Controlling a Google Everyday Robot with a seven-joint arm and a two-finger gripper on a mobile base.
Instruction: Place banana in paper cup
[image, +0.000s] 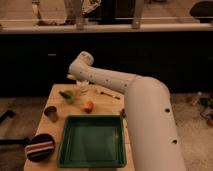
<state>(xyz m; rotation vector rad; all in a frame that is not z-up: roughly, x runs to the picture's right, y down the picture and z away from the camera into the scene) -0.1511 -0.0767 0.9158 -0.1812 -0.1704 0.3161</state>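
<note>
My gripper (81, 81) hangs from the white arm over the far left part of the wooden table (112, 102). Right under it stands the small white paper cup (83, 89); I cannot tell whether the gripper touches it. I cannot make out the banana; it may be hidden at the gripper or behind the cup.
A green cup (67, 95) lies left of the paper cup. A round orange fruit (88, 106) is in front of it. A grey-brown cup (50, 113) stands at the left edge. A green tray (65, 145) fills the near table. A striped bowl (40, 148) sits lower left, and a dark utensil (107, 93) lies at the back.
</note>
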